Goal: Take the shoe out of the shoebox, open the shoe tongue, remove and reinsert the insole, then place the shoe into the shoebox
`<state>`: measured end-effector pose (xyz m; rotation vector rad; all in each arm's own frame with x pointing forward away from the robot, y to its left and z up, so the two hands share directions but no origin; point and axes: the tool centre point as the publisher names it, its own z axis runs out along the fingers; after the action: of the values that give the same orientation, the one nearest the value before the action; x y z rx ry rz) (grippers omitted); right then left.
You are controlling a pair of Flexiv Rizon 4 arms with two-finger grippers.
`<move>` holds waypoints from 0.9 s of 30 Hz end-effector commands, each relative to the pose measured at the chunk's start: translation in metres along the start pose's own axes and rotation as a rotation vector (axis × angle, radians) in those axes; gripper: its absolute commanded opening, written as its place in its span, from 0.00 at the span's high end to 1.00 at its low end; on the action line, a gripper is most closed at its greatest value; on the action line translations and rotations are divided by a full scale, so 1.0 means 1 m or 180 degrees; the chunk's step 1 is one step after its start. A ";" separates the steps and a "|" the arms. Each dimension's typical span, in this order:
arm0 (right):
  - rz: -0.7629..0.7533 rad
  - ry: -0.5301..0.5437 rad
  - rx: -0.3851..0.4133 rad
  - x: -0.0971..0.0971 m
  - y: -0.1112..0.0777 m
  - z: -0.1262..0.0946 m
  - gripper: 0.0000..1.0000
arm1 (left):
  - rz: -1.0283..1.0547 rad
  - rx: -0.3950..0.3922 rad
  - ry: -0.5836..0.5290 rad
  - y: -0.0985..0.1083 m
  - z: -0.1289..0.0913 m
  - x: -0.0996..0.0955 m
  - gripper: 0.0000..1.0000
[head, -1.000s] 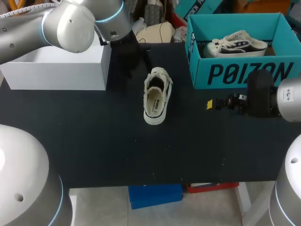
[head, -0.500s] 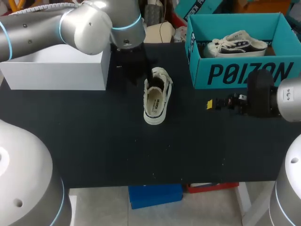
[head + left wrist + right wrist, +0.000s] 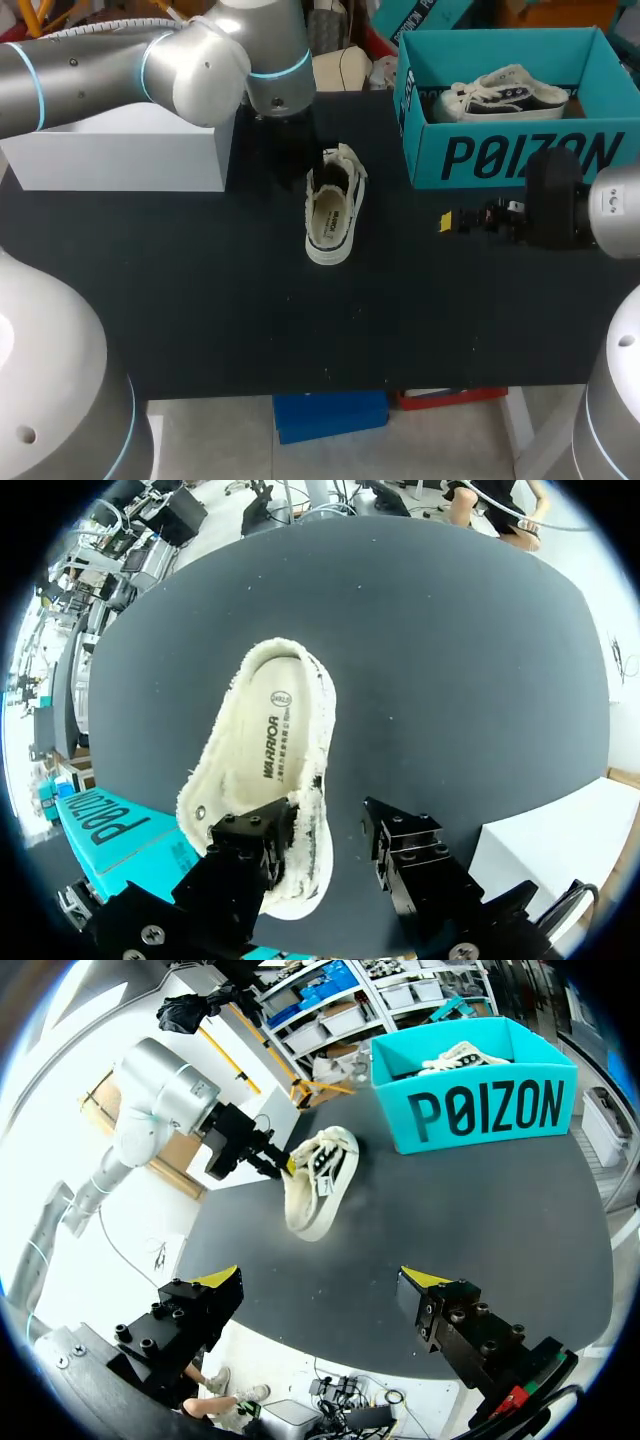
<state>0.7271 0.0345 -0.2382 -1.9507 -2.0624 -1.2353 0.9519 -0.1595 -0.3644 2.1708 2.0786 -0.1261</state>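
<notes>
straddling shoe (image 3: pixel 265 750) edge, left claw (image 3: pixel 325 832)

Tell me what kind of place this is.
Probably a robotics lab bench: a left gripper and a right gripper on robot arms are over a black table with a loose shoe and a teal shoebox.

The left arm (image 3: pixel 190 60) is extended from the left to the far middle of the tabletop (image 3: pixel 200 300), with the left tool (image 3: pixel 325 830) pointed downward and its fingers (image 3: pixel 405 845) set apart. The right arm (image 3: pixel 610 215) is held at the right, with the right tool (image 3: pixel 322 1280) aimed leftward and spread wide.
</notes>
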 end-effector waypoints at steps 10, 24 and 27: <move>0.0002 0.0003 0.0003 0.000 0.000 0.000 0.00 | -0.0014 -0.0221 0.0004 0.010 0.039 0.004 0.51; 0.0002 0.0003 0.0003 0.000 0.000 0.000 0.00 | 0.0049 -0.0419 0.0090 0.012 0.050 -0.001 0.78; 0.0002 0.0003 0.0003 0.000 0.000 0.000 0.00 | 0.0035 -0.0406 0.0139 0.012 0.052 0.000 1.00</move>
<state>0.7271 0.0345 -0.2382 -1.9506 -2.0624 -1.2352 0.9648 -0.1643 -0.4127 2.1161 2.0335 0.0339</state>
